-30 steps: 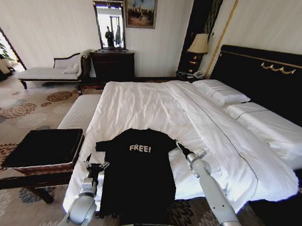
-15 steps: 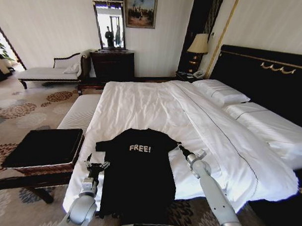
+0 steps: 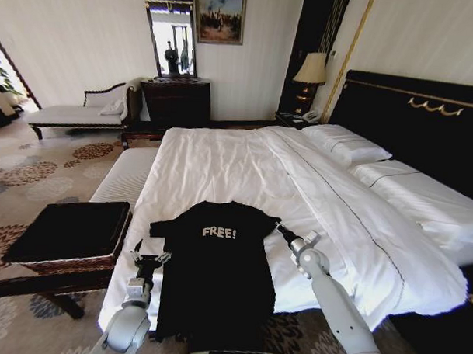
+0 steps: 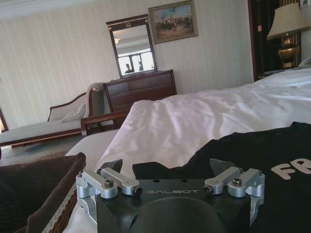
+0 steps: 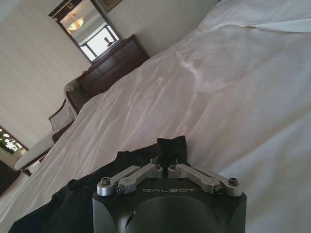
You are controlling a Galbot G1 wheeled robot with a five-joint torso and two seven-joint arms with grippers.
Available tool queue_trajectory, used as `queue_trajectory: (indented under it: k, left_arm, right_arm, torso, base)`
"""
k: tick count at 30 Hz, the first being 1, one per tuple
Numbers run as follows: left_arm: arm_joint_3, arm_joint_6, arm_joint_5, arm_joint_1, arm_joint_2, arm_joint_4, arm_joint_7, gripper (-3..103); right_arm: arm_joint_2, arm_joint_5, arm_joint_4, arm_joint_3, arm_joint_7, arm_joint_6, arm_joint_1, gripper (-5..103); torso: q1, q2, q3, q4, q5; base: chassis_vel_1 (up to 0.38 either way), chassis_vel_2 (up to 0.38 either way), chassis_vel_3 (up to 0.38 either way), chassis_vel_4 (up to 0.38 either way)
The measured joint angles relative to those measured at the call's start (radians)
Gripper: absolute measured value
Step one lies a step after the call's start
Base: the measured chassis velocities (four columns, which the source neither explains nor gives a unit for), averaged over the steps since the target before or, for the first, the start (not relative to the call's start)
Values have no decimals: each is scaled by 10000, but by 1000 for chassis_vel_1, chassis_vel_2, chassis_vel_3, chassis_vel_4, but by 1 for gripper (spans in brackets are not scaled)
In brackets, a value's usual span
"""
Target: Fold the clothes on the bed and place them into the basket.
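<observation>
Over the last second the right gripper [image 3: 280, 228] had crept a little left and farther up the bed. Its fingers were pinched together on the right sleeve edge of the black short-sleeved T-shirt with white "FREE!" lettering [image 3: 218, 269], and in the right wrist view a small tab of black cloth stood up between the closed tips. That suggested the sleeve fold was only beginning. The left gripper [image 3: 146, 258] had not moved. It hovered with its fingers spread just beside the shirt's left edge, holding nothing.

The shirt lay flat at the near end of the large white-duveted bed [image 3: 245, 166], hem draped over the near edge. The low brown wicker basket with a flat black top [image 3: 67, 237] stood to the left on a dark wooden bench. A dark wooden dresser [image 3: 175, 101] with a mirror stood against the far wall.
</observation>
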Motion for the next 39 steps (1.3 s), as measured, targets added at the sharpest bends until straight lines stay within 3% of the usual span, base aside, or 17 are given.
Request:
queue_trajectory:
  k: [8, 25, 28, 30, 31, 35, 39]
  left_arm:
    - [-250, -78, -1, 195, -50, -147, 7, 100]
    - [-414, -144, -51, 341, -114, -245, 40, 100]
    - [-444, -145, -43, 361, -116, -251, 41, 100]
    - [-447, -145, -41, 363, -122, -253, 40, 100]
    - [-448, -145, -40, 365, -129, -256, 42, 100]
    - [-449, -145, -33, 363, -143, -268, 48, 100]
    - [-442, -140, -32, 355, -174, -309, 46, 100]
  right_arm:
    - [218, -902, 52, -1332, -85, 219, 393, 0]
    - [1042, -1843, -1126, -2439, 38, 486, 1195, -3]
    - [1041, -2001, -1098, -2660, 40, 501, 1162, 13]
    - [983, -2015, -970, -2745, 43, 499, 1088, 13]
    - [904, -2069, -795, -2843, 58, 490, 989, 18]
    - [551, -3040, -70, -3160, 278, 441, 605, 34]
    - [397, -3326, 1073, -2695, 403, 499, 160, 51]
  torso:
    - [1, 0, 1, 1, 2]
    - [0, 0, 0, 0, 0]
    - [1, 0, 0, 2, 1]
    - [1, -1, 1, 1, 1]
    - [1, -1, 0, 1, 1]
    - [0, -1, 0, -1, 1]
    - [0, 0, 0, 2, 3]
  base:
    - [0, 0, 0, 0]
    - [0, 0, 0, 0]
    - [0, 0, 0, 0]
    - [0, 0, 0, 0]
    - [0, 0, 0, 0]
    - [0, 0, 0, 0]
    - [0, 0, 0, 0]
